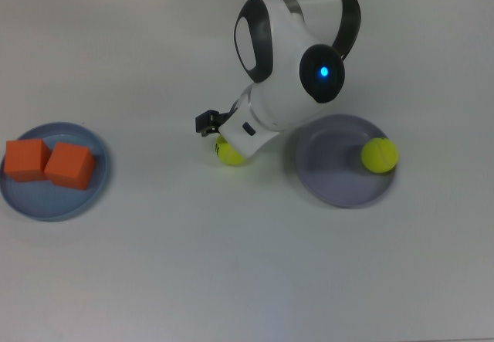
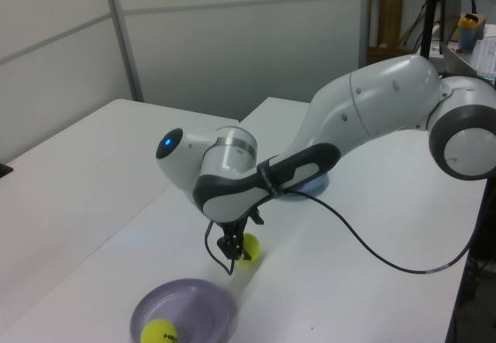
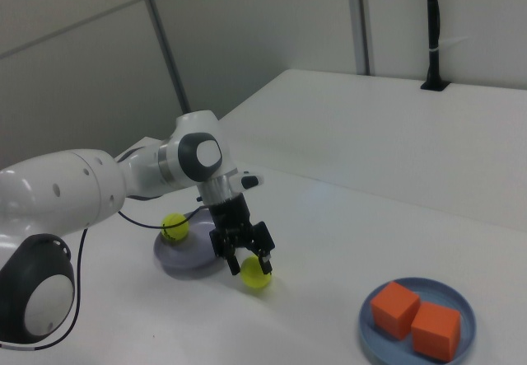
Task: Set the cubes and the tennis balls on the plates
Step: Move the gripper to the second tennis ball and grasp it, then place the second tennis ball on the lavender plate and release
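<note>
- Fuzzy yellow-green tennis ball (image 3: pixel 254 275) lies on the white table (image 1: pixel 231 265), straddled by the black two-finger pincer (image 3: pixel 242 257); we see the fingers spread to either side of it in the right view, not pressed on it.
- In the top view the arm's white body (image 1: pixel 285 72) covers most of this ball, so we make out only its lower edge (image 1: pixel 228 155).
- We see a second fuzzy yellow-green ball (image 1: pixel 380 155) at the rim of the round lavender-purple plate (image 1: pixel 332 164), just beyond the pincer on the top view's right.
- Well away on the top view's left, two matte orange cubes (image 1: pixel 25 159) (image 1: pixel 70 165) touch on the light blue plate (image 1: pixel 46 203); in the left view the arm hides nearly all of that plate.
</note>
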Motion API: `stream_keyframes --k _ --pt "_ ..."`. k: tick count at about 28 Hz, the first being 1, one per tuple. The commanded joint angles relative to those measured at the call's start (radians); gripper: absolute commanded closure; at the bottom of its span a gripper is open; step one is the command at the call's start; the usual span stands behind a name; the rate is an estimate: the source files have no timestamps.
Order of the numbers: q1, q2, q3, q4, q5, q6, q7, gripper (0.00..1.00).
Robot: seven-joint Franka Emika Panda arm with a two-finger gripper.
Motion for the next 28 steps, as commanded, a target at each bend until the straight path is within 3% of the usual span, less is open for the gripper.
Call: stream_keyframes --k 1,2,3,4,14,18,23,25,26,28 --pt "0.004 0.026 -0.009 -0.013 0.002 0.057 -0.013 0.09" --pt "0.004 0.027 -0.009 -0.013 0.002 0.066 -0.014 0.25" --pt "0.000 0.027 -0.009 -0.011 0.002 0.079 -0.016 0.83" --pt "0.000 0.027 -0.009 -0.007 0.005 0.085 -0.014 1.00" --pt "0.010 -0.002 0.014 0.055 0.016 0.089 -0.016 1.00" --pt "0.011 -0.005 0.092 0.091 0.010 0.089 -0.016 1.00" --pt "0.017 0.004 0.153 0.084 0.002 0.102 -0.006 0.98" --pt "0.035 0.008 0.159 0.078 0.001 0.132 0.003 0.83" --pt "0.046 0.009 0.159 0.069 -0.001 0.146 0.009 0.67" --pt "0.061 0.009 0.158 0.052 -0.009 0.160 0.027 0.25"
